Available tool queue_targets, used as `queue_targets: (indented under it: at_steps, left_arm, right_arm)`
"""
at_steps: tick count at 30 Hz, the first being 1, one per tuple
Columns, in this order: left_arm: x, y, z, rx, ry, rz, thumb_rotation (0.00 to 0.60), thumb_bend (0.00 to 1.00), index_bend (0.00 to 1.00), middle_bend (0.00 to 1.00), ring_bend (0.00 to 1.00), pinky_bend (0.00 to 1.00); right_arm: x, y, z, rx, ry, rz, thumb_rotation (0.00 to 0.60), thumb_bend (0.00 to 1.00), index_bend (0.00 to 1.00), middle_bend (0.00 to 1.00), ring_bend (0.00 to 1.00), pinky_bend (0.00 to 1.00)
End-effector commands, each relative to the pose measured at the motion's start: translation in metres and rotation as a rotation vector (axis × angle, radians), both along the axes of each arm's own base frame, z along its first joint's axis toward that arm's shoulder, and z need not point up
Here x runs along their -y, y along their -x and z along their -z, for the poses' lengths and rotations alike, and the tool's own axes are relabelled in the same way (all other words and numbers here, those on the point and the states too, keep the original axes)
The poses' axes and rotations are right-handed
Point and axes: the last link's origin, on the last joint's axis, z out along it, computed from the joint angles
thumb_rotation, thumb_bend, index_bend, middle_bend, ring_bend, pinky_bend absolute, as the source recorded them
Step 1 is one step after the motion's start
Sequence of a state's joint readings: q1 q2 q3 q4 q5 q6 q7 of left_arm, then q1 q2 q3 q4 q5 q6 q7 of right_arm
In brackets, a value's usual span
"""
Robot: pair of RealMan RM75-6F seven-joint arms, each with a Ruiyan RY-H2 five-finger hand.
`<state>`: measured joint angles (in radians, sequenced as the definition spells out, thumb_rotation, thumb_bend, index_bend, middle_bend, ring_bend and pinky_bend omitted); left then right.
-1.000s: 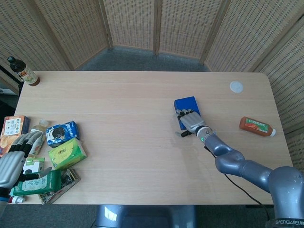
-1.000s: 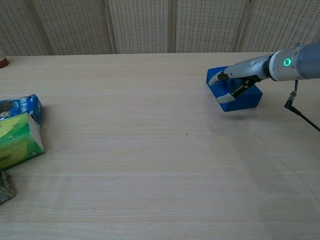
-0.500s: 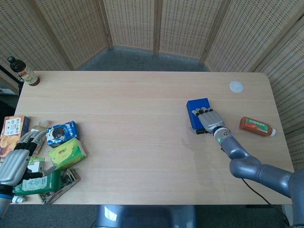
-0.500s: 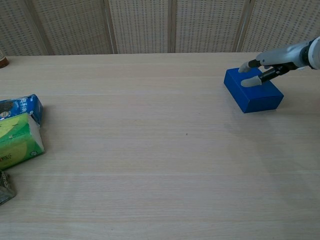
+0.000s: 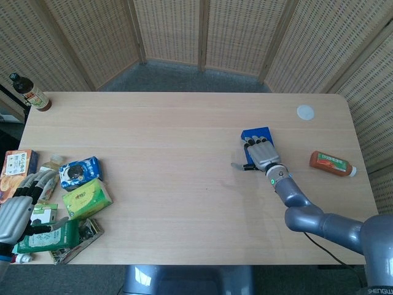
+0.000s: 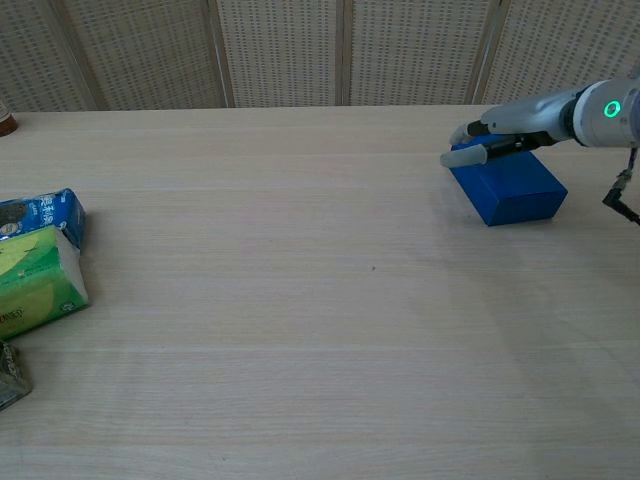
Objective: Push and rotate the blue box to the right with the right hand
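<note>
Keep your right hand [image 5: 261, 154] flat and low on the blue box [image 5: 255, 142], and press lightly so the box slides on the bench [image 5: 172, 141] rather than tipping. Sweep toward your right while turning the wrist, letting the fingers [image 6: 470, 153] drag the box's left end around. Watch the red bottle [image 5: 331, 163] lying further to your right; I judge it could get in the way if you push too far.

The hand grips nothing: its fingers are stretched out and laid over the box's top, reaching just past its left edge in the chest view. The box sits directly under the hand, flat on the bench. Your left hand [image 5: 18, 212] rests loosely spread, holding nothing, among the packets at the far left.
</note>
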<state>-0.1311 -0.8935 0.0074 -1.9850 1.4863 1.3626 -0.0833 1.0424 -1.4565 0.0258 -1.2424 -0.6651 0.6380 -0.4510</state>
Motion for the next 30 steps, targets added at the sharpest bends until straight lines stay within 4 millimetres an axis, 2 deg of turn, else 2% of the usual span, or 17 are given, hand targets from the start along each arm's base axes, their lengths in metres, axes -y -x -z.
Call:
queue_targets:
  at_steps: [1,8,14,21,30]
  left_arm:
    - [0.001,0.000,-0.001,0.002,-0.003,-0.002,0.469,0.23,0.01,0.00,0.00,0.00]
    - [0.005,0.002,-0.004,-0.002,-0.010,-0.010,0.470,0.23,0.01,0.00,0.00,0.00]
    - [0.008,0.002,-0.006,-0.002,-0.015,-0.014,0.470,0.23,0.01,0.00,0.00,0.00]
    - [0.008,0.003,-0.007,-0.001,-0.017,-0.015,0.468,0.23,0.00,0.00,0.00,0.00]
    - [0.004,0.001,-0.003,0.006,-0.005,-0.001,0.467,0.23,0.00,0.00,0.00,0.00]
  right_arm:
    - [0.004,-0.007,0.017,-0.011,-0.030,-0.011,0.018,0.22,0.00,0.00,0.00,0.00]
    - [0.016,-0.017,0.035,-0.027,-0.038,-0.017,0.017,0.22,0.00,0.00,0.00,0.00]
    - [0.026,-0.010,0.040,-0.066,-0.018,0.015,0.017,0.22,0.00,0.00,0.00,0.00]
    - [0.032,0.007,0.029,-0.095,0.028,0.077,0.016,0.22,0.00,0.00,0.00,0.00]
    - [0.030,0.027,0.012,-0.136,0.062,0.141,0.016,0.22,0.00,0.00,0.00,0.00]
